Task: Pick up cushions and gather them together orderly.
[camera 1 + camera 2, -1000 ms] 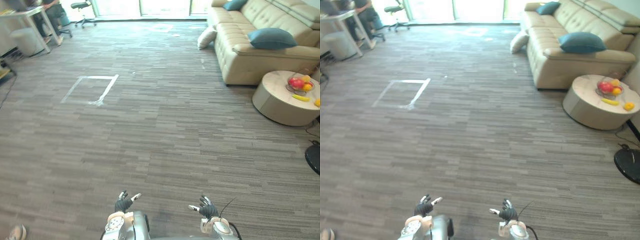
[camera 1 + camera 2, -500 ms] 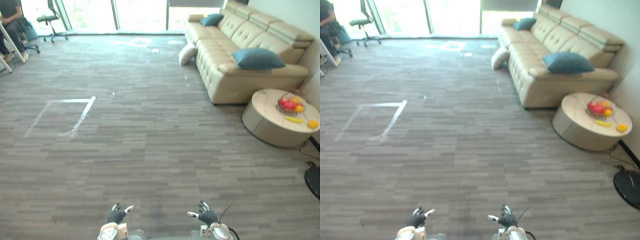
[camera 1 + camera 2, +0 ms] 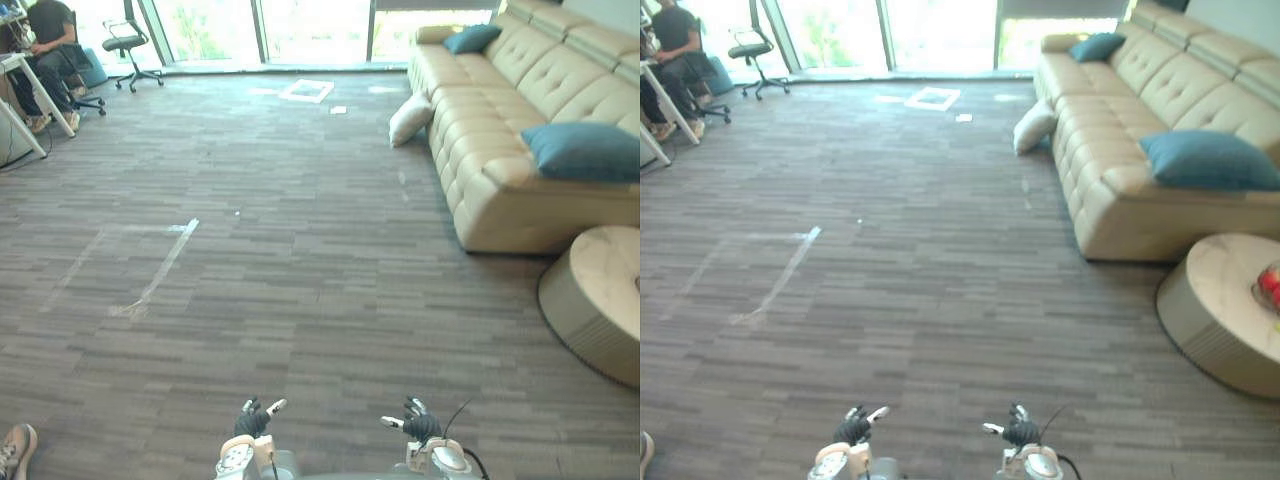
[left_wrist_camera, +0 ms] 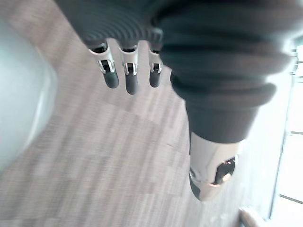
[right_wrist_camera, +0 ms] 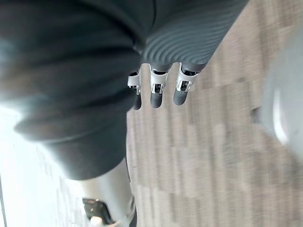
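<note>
The left hand (image 3: pixel 250 420) and right hand (image 3: pixel 418 425) hang at 6 o'clock, fingers loosely spread, holding nothing. At 2 o'clock the sofa (image 3: pixel 500 150) carries a near teal cushion (image 3: pixel 585 150) and a far teal cushion (image 3: pixel 472 38). At 1 o'clock a white cushion (image 3: pixel 410 118) (on the carpet (image 3: pixel 300 250)) leans against it.

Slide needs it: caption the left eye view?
Left hand, right hand open, empty; near teal cushion, far teal cushion on beige sofa, white cushion on grey carpet.

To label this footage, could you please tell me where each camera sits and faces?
Left eye view: head, facing down over carpet toward the sofa; left hand and right hand low.
Right eye view: beside it, sharing that scene.
Left wrist view: along its fingers to carpet.
Right wrist view: likewise, its own fingers.
</note>
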You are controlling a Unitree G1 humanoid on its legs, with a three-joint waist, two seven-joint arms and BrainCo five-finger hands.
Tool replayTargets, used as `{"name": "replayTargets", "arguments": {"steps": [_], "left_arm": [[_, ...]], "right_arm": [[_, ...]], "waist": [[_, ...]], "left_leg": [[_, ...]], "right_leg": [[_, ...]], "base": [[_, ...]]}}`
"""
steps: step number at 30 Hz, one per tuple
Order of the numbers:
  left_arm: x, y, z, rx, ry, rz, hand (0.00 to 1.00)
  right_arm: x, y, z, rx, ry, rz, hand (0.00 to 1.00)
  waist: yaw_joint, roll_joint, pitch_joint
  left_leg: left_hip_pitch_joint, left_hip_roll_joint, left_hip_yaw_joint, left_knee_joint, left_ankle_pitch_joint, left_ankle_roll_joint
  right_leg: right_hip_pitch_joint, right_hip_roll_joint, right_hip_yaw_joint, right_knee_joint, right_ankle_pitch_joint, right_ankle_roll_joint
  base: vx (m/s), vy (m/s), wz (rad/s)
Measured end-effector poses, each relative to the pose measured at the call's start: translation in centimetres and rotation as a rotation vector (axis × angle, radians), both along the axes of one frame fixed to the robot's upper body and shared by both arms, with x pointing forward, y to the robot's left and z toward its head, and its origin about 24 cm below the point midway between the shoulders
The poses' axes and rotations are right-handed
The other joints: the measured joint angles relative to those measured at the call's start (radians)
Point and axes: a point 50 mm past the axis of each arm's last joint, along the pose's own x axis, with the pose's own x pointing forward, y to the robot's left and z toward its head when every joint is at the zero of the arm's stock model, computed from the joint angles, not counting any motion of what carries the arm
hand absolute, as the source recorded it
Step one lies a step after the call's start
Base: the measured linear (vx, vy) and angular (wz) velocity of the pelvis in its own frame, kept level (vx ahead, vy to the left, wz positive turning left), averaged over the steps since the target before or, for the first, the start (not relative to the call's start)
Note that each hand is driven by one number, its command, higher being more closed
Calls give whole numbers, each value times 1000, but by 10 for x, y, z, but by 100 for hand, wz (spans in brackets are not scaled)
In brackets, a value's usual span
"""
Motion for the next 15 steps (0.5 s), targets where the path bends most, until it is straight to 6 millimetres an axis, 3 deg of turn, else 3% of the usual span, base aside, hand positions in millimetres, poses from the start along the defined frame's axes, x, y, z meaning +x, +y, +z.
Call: {"name": "replayTargets", "arguments": {"steps": [1, 2, 3, 4, 5, 7, 8, 9, 10, 11, 12, 13, 14, 15], "left_arm": [[1, 1, 1, 3, -7, 3, 0], [2, 2, 2, 7, -16, 6, 0], [0, 3, 2, 11, -18, 11, 0], [1, 4, 2, 14, -21, 13, 0], [-2, 18, 3, 52, -17, 20, 0], [-3, 20, 2, 54, -11, 23, 0], [-2, 23, 3, 64, -14, 18, 0], [-2, 24, 3, 65, -12, 17, 0], [-4, 24, 2, 67, -2, 8, 0], [-7, 20, 0, 60, 17, -7, 0], [-7, 20, 0, 61, 18, -13, 0], [-8, 20, -1, 62, 29, -26, 0], [-9, 15, -3, 49, 47, -37, 0], [-10, 13, -4, 44, 53, -37, 0]], "right_arm": [[0, 0, 0, -2, 0, 0, 0], [0, -1, 0, -10, 1, -2, 0], [0, -2, 0, -15, 2, -1, 0], [-1, -1, 0, -15, 4, -2, 0], [-4, 9, -2, 3, 17, 13, 0], [-2, 13, -2, 14, 11, 12, 0], [-4, 17, -2, 31, 15, 2, 0], [-4, 17, -2, 32, 17, 0, 0], [-10, 16, -4, 35, 30, -18, 0], [-16, 11, -6, 29, 40, -40, 0], [-17, 10, -6, 28, 40, -42, 0], [-21, 8, -7, 27, 49, -44, 0], [-16, 2, -3, 15, 16, -51, 0], [-14, 0, -2, 12, 1, -55, 0]], "waist": [[6, -2, 0], [16, -6, -1], [28, -5, -2], [32, -9, -3], [35, -70, -41], [32, -82, -50], [37, -101, -52], [37, -103, -51], [37, -112, -51], [33, -104, -49], [33, -105, -48], [24, -105, -43], [2, -88, -40], [-6, -81, -37]], "left_leg": [[-29, -1, 47, -127, -12, 12], [-40, -27, 91, -376, 2, 16], [-41, -56, 83, -596, 56, 20], [-44, -63, 76, -611, 107, 23], [-42, -123, 98, -612, 142, 56], [-52, -124, 108, -578, 115, 95], [-14, -141, 128, -554, 85, 123], [-8, -147, 129, -555, 84, 126], [52, -175, 129, -579, 67, 136], [166, -204, 125, -650, 19, 128], [194, -215, 122, -665, 1, 122], [257, -242, 109, -691, -17, 126], [344, -249, 78, -743, -40, 133], [376, -248, 69, -762, -45, 132]], "right_leg": [[37, -11, 8, -27, -11, 18], [80, -31, 24, -58, -31, 41], [118, -46, 47, -81, -60, 61], [127, -51, 53, -87, -68, 66], [147, -103, 90, -103, -69, 56], [121, -118, 119, -68, -16, 64], [93, -136, 170, 52, 54, 111], [89, -138, 174, 73, 61, 115], [39, -153, 198, 229, 115, 152], [-84, -165, 233, 556, 274, 216], [-123, -167, 241, 646, 291, 226], [-217, -181, 239, 831, 276, 212], [-307, -171, 197, 939, 210, 167], [-336, -165, 175, 949, 182, 150]], "base": [[605, 114, -33], [741, 207, -54], [625, 192, -51], [678, 271, -50], [590, 204, -22], [709, 264, -11], [531, 240, -3], [738, 359, 6], [563, 263, 11], [669, 307, 10], [526, 207, 20], [576, 160, 35], [470, 116, 41], [431, 64, 46]]}}
